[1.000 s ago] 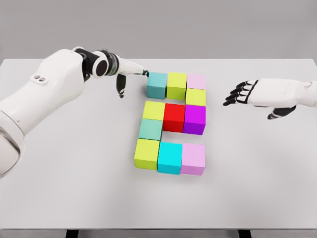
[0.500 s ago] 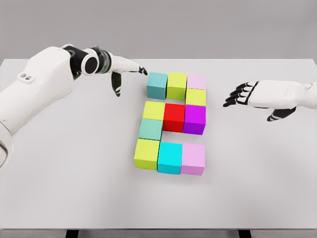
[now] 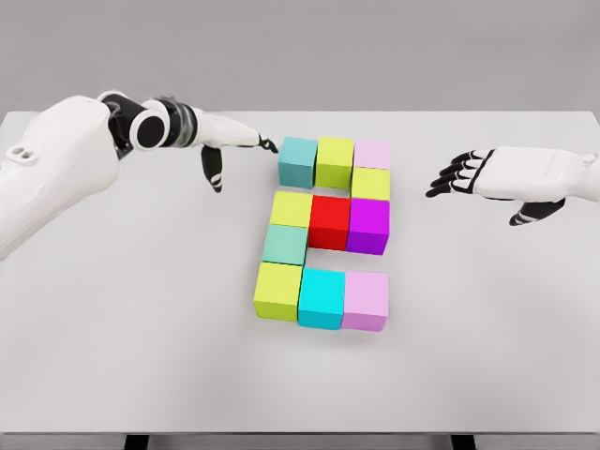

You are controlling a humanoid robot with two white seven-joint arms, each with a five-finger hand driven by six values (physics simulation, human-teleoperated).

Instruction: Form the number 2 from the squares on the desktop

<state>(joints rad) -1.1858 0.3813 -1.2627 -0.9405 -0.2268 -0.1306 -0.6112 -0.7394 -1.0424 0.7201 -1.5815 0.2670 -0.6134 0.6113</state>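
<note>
Coloured cubes stand packed together in a figure-2 shape in the middle of the white table. The top row is a teal cube, an olive cube and a pale pink cube. A yellow-green cube sits under the pink one. The middle row runs yellow, red, magenta. Below come a sea-green cube, then lime, cyan and lilac. My left hand hovers open just left of the teal cube, apart from it. My right hand is open at the right.
My left arm has drawn back a little to the left, but its fingertips are still close to the teal cube. The right hand and the cubes have stayed put.
</note>
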